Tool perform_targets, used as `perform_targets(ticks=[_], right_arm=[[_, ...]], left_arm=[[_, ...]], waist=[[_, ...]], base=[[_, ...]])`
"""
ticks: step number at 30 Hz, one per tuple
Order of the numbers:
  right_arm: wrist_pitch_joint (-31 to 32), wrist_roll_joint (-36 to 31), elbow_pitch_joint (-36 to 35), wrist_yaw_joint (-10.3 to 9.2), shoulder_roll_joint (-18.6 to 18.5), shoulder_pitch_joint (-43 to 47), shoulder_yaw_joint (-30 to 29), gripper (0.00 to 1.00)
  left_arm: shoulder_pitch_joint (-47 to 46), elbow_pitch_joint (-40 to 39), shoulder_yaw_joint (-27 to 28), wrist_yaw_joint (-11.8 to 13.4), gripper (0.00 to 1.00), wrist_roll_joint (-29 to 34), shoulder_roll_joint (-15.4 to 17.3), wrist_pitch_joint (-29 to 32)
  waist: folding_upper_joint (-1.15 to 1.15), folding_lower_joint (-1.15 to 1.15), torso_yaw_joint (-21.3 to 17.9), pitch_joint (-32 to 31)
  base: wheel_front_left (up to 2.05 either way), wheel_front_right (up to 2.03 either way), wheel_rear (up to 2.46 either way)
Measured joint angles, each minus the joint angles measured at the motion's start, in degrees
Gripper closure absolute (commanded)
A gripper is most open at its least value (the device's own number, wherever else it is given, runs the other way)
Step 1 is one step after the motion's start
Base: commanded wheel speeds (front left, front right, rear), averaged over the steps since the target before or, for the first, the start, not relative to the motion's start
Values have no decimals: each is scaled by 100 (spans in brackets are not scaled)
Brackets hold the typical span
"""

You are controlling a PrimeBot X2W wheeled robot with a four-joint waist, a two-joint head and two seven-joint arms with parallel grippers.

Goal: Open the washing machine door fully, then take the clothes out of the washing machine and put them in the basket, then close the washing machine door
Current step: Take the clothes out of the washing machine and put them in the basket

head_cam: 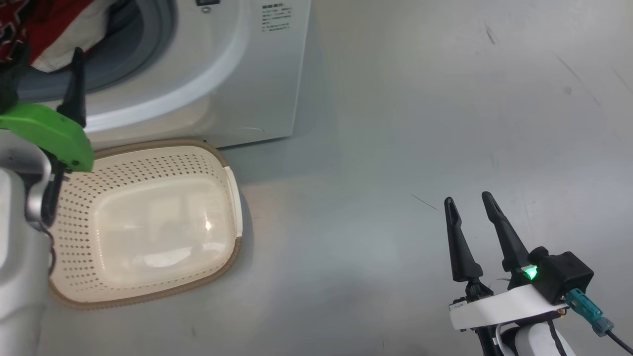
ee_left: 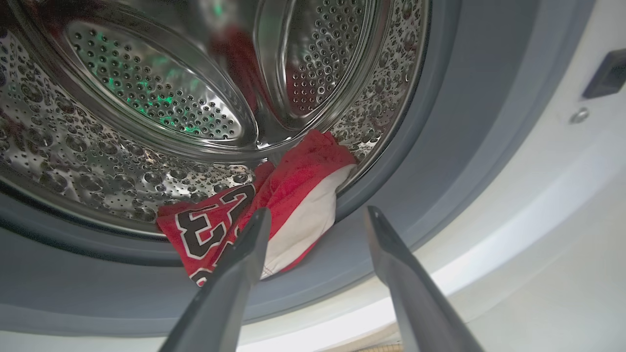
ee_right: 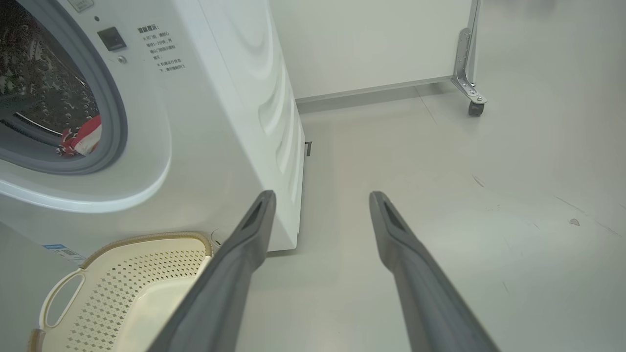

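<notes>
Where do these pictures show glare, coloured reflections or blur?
Head view: one small bright glare spot on the basket floor. Left wrist view: green glints and a red reflection of the clothes on the shiny drum; the left gripper looks soft, near the lens. Right wrist view: flat, even light, no strong glare; the right gripper is soft too.

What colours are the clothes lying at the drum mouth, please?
Red and white, with black-and-white lettering; the clothes show best in the left wrist view.

Bright, even light; glare spot on basket [head_cam: 207,226] bottom, green glints in drum [ee_left: 146,98]; wrist views bend at edges.
</notes>
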Motion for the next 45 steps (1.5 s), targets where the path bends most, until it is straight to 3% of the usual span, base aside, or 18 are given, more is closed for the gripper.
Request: perform_targets(ticks=[4,12,26,35,37,45], right_arm=[[0,0,14,4,26,-104,116,0],[0,20,16,4,89,-211,187,0],[0,27,10,3,119,-471,170,0],[0,90,42,-7,120,-548,148,0],[0,115,42,-12,120,-563,153,0],[0,140,45,-55,120,-587,152,0]], left_arm=[[-374,336,24,68,0,287,419,312],[-1219,758,101,33,0,270,824,914],[-1988,1447,167,-1,0,420,1188,1173],[-2146,1788,156,41,0,417,1137,1092],[-2180,1853,147,36,97,402,1090,1092],[-2251,2084,100,-60,100,386,990,1003]], waist=[[0,0,-247,234],[0,0,-726,772],[0,0,-1101,1369],[0,0,-1079,1359],[0,0,-1064,1353],[0,0,-1030,1328]], base=[[0,0,0],[0,0,0],[0,0,0],[0,0,0],[0,0,0],[0,0,0]])
